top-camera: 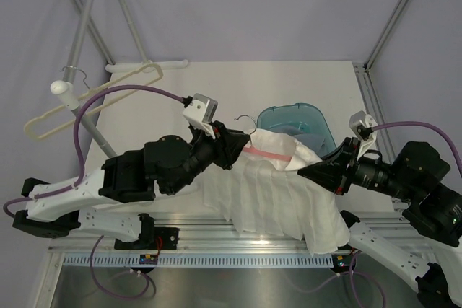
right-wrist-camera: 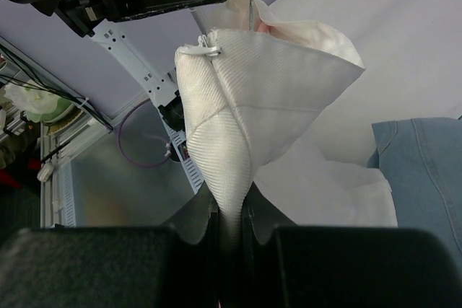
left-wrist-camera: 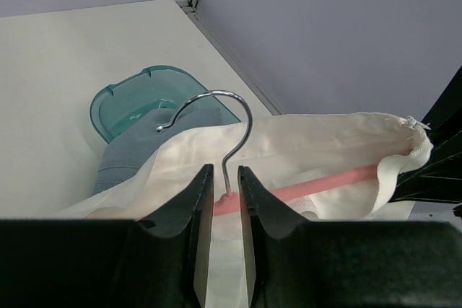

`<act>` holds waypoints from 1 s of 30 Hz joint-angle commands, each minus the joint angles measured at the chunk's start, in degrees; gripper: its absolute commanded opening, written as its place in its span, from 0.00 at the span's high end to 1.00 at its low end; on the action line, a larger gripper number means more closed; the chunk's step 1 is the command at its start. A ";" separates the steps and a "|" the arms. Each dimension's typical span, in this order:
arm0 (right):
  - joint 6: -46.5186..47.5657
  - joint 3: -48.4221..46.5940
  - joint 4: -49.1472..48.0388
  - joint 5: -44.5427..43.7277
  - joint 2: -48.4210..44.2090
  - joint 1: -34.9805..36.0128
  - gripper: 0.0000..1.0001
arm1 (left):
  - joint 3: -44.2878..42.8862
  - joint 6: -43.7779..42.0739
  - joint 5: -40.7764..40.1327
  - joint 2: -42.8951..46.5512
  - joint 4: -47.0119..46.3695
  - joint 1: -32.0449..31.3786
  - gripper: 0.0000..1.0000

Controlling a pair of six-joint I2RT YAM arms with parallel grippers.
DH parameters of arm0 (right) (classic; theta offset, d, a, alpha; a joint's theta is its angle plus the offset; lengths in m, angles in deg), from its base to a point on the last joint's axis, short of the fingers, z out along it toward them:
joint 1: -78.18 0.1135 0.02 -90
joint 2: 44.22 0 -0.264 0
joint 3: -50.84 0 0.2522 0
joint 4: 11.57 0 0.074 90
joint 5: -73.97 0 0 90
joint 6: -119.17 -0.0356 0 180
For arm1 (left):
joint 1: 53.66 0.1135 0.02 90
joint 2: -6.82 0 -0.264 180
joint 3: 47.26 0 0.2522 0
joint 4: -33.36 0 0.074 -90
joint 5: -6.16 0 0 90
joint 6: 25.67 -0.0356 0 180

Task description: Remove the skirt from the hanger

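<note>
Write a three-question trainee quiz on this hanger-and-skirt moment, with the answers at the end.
1. True or false: the left gripper has its fingers closed on the pink hanger.
2. What is the right gripper pinching? A) nothing B) the white skirt C) a shoe
3. What colour is the garment lying in the teal bin?
Key: 1 false; 2 B; 3 blue.
</note>
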 commanded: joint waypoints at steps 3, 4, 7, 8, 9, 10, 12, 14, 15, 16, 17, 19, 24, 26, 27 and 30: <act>-0.50 0.40 -7.89 0.66 -0.20 0.02 1.00 | -2.78 2.44 -1.16 -1.55 -2.03 -0.14 0.73; -0.85 0.58 -8.41 0.83 -0.29 0.02 1.00 | -2.35 2.62 -0.90 -1.72 -2.03 -0.23 0.72; -1.64 1.28 -9.73 1.44 -0.37 0.02 1.00 | -1.47 3.41 -0.55 -2.07 -2.38 -0.23 0.72; -1.81 1.45 -10.00 1.62 -0.46 0.11 1.00 | -0.94 3.58 -0.63 -2.25 -2.39 -0.23 0.72; -1.99 1.54 -10.26 2.06 -0.55 0.02 1.00 | -0.76 3.58 -0.81 -2.34 -2.39 -0.14 0.72; -2.25 1.46 -10.61 2.23 -0.64 0.02 1.00 | -0.67 3.50 -1.42 -2.51 -2.47 -0.14 0.72; -2.52 1.54 -10.79 2.32 -0.73 0.02 1.00 | -0.85 2.79 -2.65 -3.39 -2.48 -0.14 0.72; -2.69 1.54 -10.79 2.32 -0.90 0.02 1.00 | -1.20 2.09 -3.09 -4.18 -2.56 -0.14 0.72; -2.61 1.54 -10.70 1.98 -1.16 0.11 1.00 | -1.55 2.00 -3.18 -4.62 -2.39 -0.23 0.73; -2.69 1.54 -10.62 1.89 -1.25 0.02 1.00 | -1.73 2.00 -3.27 -5.41 -2.21 -0.14 0.73; -2.78 1.54 -10.61 1.80 -1.43 0.02 1.00 | -1.99 2.09 -3.27 -5.76 -1.86 -0.14 0.73; -2.87 1.37 -10.53 1.80 -1.69 0.02 1.00 | -2.26 2.35 -3.45 -6.55 -1.42 -0.14 0.73; -3.22 1.45 -10.44 2.33 -2.57 0.02 1.00 | -2.25 2.35 -3.88 -7.78 -1.68 -0.06 0.73; -3.05 1.46 -9.91 1.97 -2.84 0.02 1.00 | -2.52 2.35 -4.24 -7.96 -1.24 -0.06 0.73; -2.87 1.37 -9.65 1.71 -3.01 0.02 1.00 | -2.43 2.35 -4.33 -7.79 -1.16 -0.06 0.73; -2.96 1.28 -9.03 1.88 -3.36 0.02 1.00 | -1.73 2.88 -5.03 -7.09 -1.24 -0.06 0.69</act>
